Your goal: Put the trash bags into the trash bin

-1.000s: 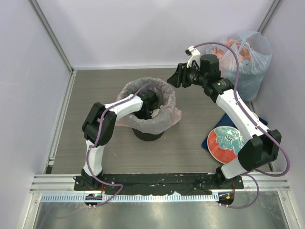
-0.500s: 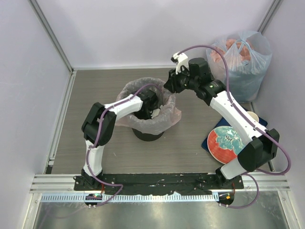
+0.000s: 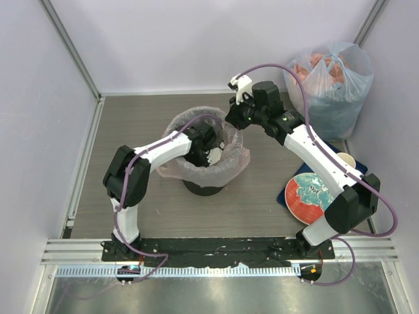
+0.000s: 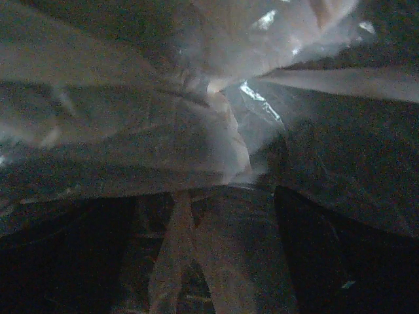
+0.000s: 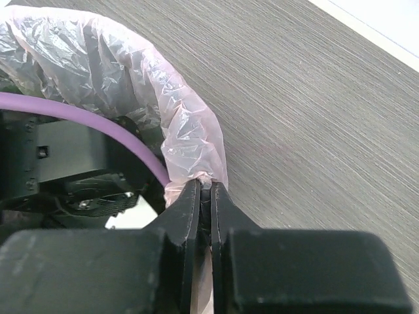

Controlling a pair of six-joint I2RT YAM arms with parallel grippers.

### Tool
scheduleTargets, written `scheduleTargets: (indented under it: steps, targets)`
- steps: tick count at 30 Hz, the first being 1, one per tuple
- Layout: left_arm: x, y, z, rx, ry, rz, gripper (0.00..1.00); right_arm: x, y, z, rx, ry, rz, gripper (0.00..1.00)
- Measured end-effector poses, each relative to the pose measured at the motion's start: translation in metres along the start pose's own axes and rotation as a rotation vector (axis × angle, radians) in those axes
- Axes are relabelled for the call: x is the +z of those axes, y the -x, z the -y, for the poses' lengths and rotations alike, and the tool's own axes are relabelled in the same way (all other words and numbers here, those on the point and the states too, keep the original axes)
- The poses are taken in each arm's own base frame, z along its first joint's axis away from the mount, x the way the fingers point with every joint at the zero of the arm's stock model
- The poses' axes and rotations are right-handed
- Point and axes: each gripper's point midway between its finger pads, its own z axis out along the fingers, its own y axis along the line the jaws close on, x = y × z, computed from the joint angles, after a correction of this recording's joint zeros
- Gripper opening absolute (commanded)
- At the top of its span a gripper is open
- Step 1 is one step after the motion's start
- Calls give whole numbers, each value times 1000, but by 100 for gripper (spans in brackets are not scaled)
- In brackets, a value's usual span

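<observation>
The trash bin (image 3: 203,186) is a round black bin in the middle of the table. The pale pink trash bag (image 3: 234,158) lines it and folds over its rim. My left gripper (image 3: 208,152) is down inside the bin; in its wrist view its dark fingers stand wide apart, with crinkly bag film (image 4: 163,131) across and ahead of them. My right gripper (image 3: 230,120) is at the bin's far right rim. In its wrist view the right gripper (image 5: 205,186) is shut on a pinch of the bag's folded edge (image 5: 131,59).
A bulging clear-bluish bag (image 3: 334,85) with pink contents stands in the back right corner. A red and teal plate (image 3: 310,196) and a small cup (image 3: 346,160) lie by the right arm. Walls close in on three sides.
My right gripper has closed at the bin's rim and is now pinched on the pink bag. My left arm's elbow has swung left; its gripper stays inside the bin.
</observation>
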Motion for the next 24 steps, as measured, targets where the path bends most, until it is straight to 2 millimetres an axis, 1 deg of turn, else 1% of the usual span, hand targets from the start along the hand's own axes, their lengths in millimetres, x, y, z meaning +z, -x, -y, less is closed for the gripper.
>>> scheduleTargets:
  steps: [6,11,17,24]
  targets:
    - [-23,9,-3,10,54,90,91,0,0,2,-2,-12,2,1]
    - [-49,23,-6,26,108,194,91,1,0,3,-3,-19,6,1]
    - [-80,37,-3,53,166,335,91,-1,0,3,-4,-26,12,1]
    - [-104,50,-3,66,208,445,91,-2,-1,5,-6,-39,20,1]
